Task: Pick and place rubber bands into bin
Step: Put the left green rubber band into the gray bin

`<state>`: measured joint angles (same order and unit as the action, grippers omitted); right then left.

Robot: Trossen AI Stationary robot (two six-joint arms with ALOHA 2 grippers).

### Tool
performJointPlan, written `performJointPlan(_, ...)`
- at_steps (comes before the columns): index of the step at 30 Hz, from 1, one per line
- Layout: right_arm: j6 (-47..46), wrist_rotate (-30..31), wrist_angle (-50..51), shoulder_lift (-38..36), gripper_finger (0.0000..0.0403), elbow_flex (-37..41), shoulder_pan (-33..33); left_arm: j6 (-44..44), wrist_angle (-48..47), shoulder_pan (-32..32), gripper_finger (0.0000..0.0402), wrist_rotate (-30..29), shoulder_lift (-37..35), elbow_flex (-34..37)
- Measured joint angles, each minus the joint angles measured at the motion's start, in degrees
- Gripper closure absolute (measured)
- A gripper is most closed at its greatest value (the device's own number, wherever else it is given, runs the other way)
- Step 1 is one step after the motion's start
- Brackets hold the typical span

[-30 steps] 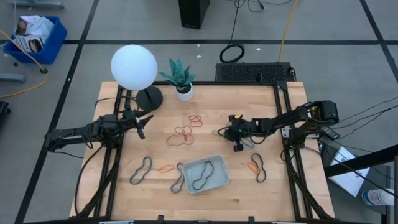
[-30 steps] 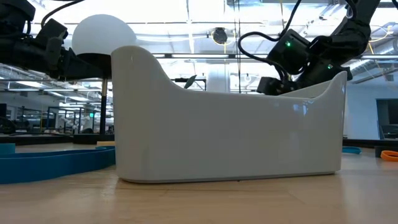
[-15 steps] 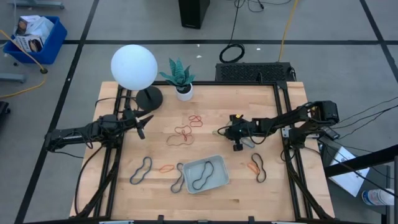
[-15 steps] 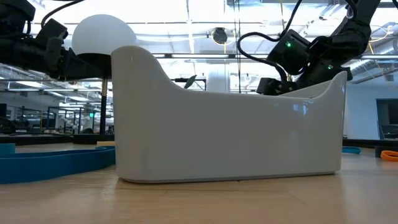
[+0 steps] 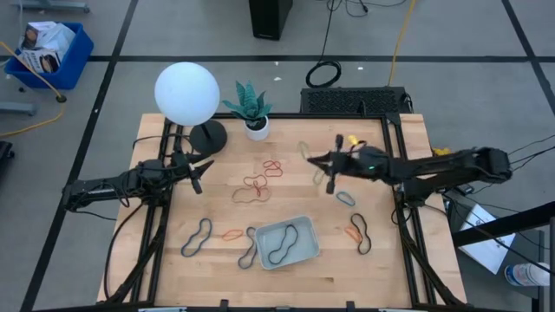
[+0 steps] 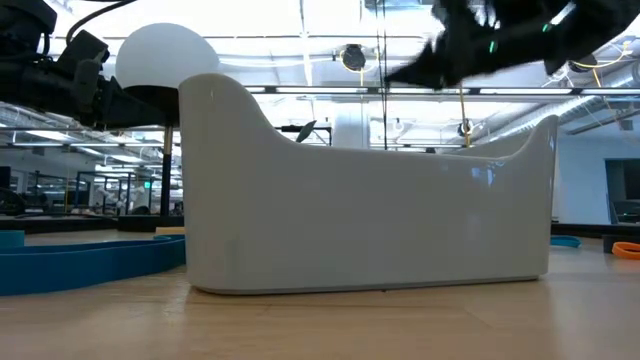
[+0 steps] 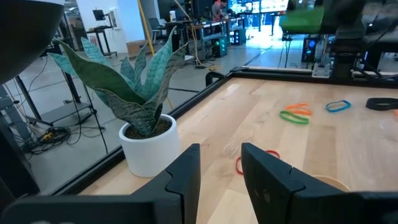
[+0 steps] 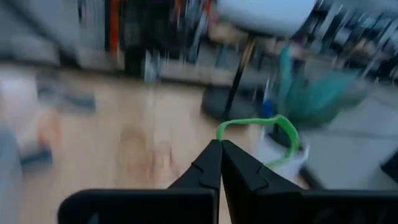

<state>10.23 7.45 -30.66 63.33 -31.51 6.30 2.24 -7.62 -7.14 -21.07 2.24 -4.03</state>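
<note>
My right gripper [image 8: 219, 149] has its fingers pinched together on a green rubber band [image 8: 264, 134], which arcs up from the tips as a floppy loop. In the high view that gripper [image 5: 329, 173] hangs above the right half of the tabletop [image 5: 286, 139], nearer the far edge than the near one. The bin [image 5: 282, 243] sits by the near edge, about midway along it, with one black band [image 5: 283, 247] already inside.

I judge the step to be the carry to the bin. To do it well I would hold the pinch firm, bring the tips over the middle of the bin rather than its rim, drop low before letting go so the loop cannot spring out, and lift straight off.

Loose bands on the wood, by my count: a blue one [image 5: 346, 198] just beside the gripper, a green and an orange near it, an orange [image 5: 353, 232] and a black [image 5: 363, 236] toward the near right corner, a black [image 5: 197, 237], an orange [image 5: 231, 234] and a dark one [image 5: 249, 250] left of the bin, and a tangle of red and tan loops [image 5: 256, 184] mid-table that I cannot count exactly.

My left gripper [image 5: 196, 172] waits above the left edge, fingers a narrow gap apart and empty.
</note>
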Motion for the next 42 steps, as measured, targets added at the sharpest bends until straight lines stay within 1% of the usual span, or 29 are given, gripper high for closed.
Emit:
performJointPlan(2, -1.7, 0.0, -1.1, -3.3, 0.0403, 0.0, 0.0, 0.0, 0.0, 0.0, 0.0277, 0.0, 0.0, 0.0)
performJointPlan(5, -1.7, -1.0, -1.0, -7.0, 0.0403, 0.0, -0.4, -0.2, 0.0, 0.0, 0.0277, 0.0, 0.0, 0.0)
performJointPlan(10, 0.3, -1.7, -3.3, -9.7, 0.0403, -0.2, -2.6, -0.2, 0.1, 0.0, 0.0277, 0.0, 0.0, 0.0)
performJointPlan(13, 1.9, -2.1, -1.9, -9.7, 0.0403, -2.5, -4.9, -0.2, 0.1, 0.0, 0.0277, 0.0, 0.0, 0.0)
performJointPlan(14, 2.8, -3.1, -0.1, -9.6, 0.0403, -4.0, -5.7, -0.5, 0.1, 0.0, 0.0277, 0.0, 0.0, 0.0)
performJointPlan(16, 4.6, -3.3, 5.5, -9.0, 0.0403, -7.9, -7.6, -1.3, 0.1, 0.0, 0.0277, 0.1, 0.0, 0.0)
performJointPlan(21, 6.9, -3.1, 24.0, -5.2, 0.0403, -20.0, -10.8, -2.7, 0.1, 0.0, 0.0277, 0.1, 0.0, 0.0)
performJointPlan(27, 5.5, -3.2, 41.5, 1.6, 0.0403, -32.1, -13.4, -2.8, 0.1, 0.0, 0.0277, 0.1, 0.0, 0.0)
performJointPlan(29, 5.0, -3.5, 44.2, 3.8, 0.0403, -34.5, -14.3, -2.7, 0.0, 0.0, 0.0277, 0.1, 0.0, 0.0)
performJointPlan(34, 0.5, -11.5, 45.6, 9.0, 0.0403, -36.3, -15.8, -2.3, 0.0, 0.0, 0.0277, 0.1, 0.0, 0.0)
performJointPlan(42, -4.5, -12.2, 50.6, 17.3, 0.0403, -36.3, -18.2, -2.5, -0.1, 0.0, 0.0277, 0.1, 0.0, 0.0)
